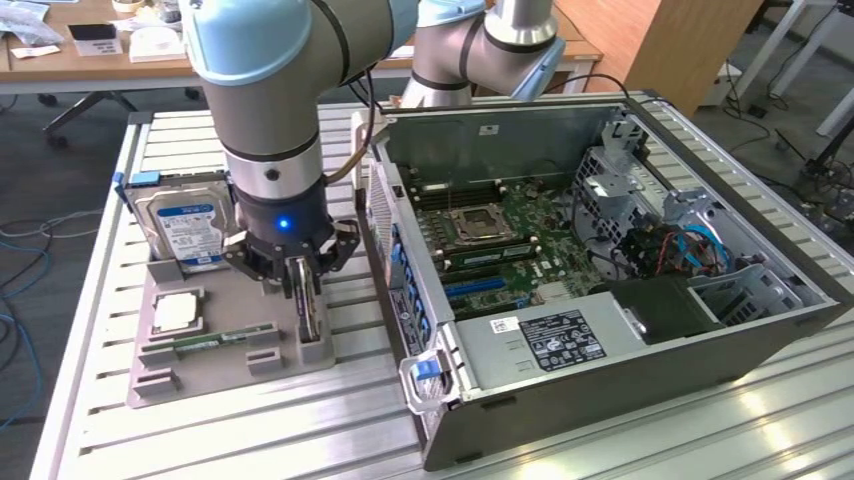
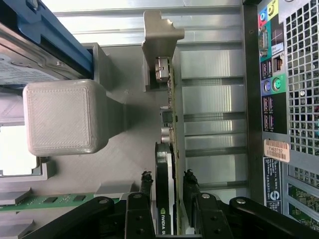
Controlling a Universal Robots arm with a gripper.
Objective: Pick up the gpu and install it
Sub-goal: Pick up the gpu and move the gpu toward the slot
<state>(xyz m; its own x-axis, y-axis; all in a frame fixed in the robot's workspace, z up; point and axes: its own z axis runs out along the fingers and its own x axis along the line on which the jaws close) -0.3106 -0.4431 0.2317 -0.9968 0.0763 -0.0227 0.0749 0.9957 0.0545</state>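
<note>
The gpu stands on its edge in a slot of the grey holder tray, at the tray's side nearest the computer case. My gripper reaches straight down over the card. In the wrist view the gpu runs between the two black fingers, with its black cooler on one side and the green board on the other. Its silver bracket is at the far end. The fingers stand clear of both faces, so the gripper is open around the card, which still sits in its slot.
The open computer case lies on its side at the exterior view's right, with the motherboard exposed. The tray also holds a hard drive, a processor and a memory stick. A grey post stands beside the card.
</note>
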